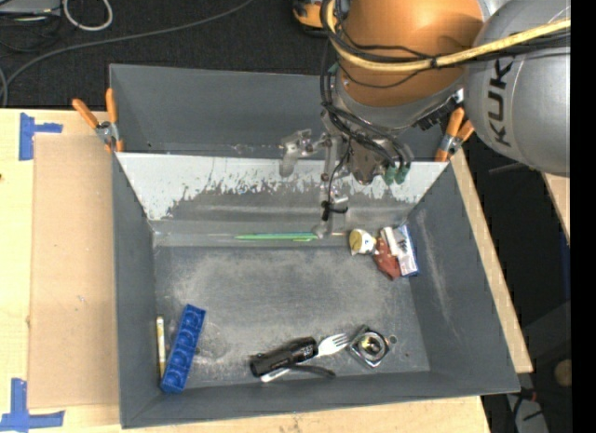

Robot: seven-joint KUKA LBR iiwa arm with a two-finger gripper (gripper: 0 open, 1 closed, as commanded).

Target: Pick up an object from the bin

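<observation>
At the back of the scuffed grey metal bin [233,115], hand [330,212] by a thin green stick [276,237], grip state unclear

The arm [526,77] enters from the frame's upper right; below its orange wrist cover [410,21] the gripper [330,212] points down.

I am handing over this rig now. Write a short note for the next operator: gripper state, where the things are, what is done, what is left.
Gripper: low at the back of the bin, at the right end of the green stick. I see nothing held.
Things: the packet is just right of the gripper. The blue block and the yellow stick lie front left. The black-handled tool, fork and metal piece lie front middle.
Done: nothing picked yet.
Left: grasp one thing and lift it out.
</observation>
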